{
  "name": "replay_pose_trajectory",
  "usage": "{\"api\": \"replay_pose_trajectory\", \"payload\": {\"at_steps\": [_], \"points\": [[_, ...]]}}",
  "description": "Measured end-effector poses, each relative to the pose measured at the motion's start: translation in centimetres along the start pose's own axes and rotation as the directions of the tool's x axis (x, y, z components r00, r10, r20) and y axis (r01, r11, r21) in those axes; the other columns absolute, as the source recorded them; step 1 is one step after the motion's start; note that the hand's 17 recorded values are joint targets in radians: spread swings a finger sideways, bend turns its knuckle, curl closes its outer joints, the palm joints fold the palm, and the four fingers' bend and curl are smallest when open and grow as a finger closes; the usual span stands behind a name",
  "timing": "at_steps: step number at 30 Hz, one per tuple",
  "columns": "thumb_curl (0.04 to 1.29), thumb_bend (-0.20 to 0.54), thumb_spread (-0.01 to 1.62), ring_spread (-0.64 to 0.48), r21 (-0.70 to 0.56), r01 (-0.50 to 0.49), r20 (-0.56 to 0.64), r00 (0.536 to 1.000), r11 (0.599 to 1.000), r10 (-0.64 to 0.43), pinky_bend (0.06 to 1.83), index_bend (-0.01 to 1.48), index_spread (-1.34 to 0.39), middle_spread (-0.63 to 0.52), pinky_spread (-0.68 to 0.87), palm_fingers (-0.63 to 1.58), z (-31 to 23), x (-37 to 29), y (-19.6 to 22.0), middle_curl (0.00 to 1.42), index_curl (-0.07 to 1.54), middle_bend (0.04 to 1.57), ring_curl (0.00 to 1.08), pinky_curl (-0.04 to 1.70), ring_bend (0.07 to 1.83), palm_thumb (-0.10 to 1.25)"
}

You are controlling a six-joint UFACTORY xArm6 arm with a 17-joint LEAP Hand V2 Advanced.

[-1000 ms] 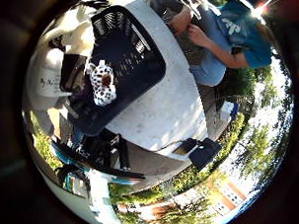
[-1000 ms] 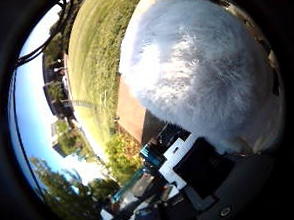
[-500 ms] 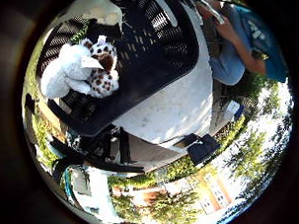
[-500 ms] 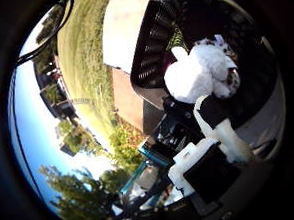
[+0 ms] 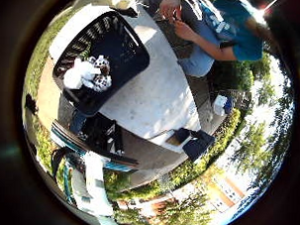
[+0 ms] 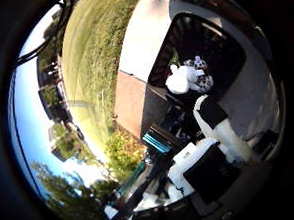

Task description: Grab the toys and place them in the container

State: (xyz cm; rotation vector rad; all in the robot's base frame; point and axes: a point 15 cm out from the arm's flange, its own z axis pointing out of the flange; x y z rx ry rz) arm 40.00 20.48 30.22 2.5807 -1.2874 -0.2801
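the black basket [image 5: 123, 46] stands on a pale table [image 5: 155, 100], near one edge of it. inside the basket, against one wall, lie two toys touching each other: a white plush [image 5: 76, 75] and a spotted plush [image 5: 101, 80] with dark patches. both rest on the basket floor, apart from the hand.

the hand [image 6: 209, 151] holds nothing. in the thumb side view one white finger [image 6: 223, 130] with a black tip reaches out fairly straight toward the basket, its tip stopping short of the toys; they lie just beyond it with a gap between, down in the basket. the fingers look relaxed and uncurled, closed round nothing.

a person in a blue shirt [image 5: 227, 31] sits at the far side of the table, hands off the basket. grass [image 6: 94, 58] lies beside the table.
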Motion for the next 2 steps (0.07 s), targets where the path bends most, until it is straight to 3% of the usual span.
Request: {"api": "replay_pose_trajectory", "payload": {"at_steps": [2], "points": [[0.44,-0.025,1.15,0.33,0.017,-0.020,-0.001,1.000,1.000,0.020,0.44,0.17,-0.43,0.14,0.45,-0.08,-1.2,0.2,3.4,0.29,0.33,0.13,0.30,0.36,0.32,0.80]]}}
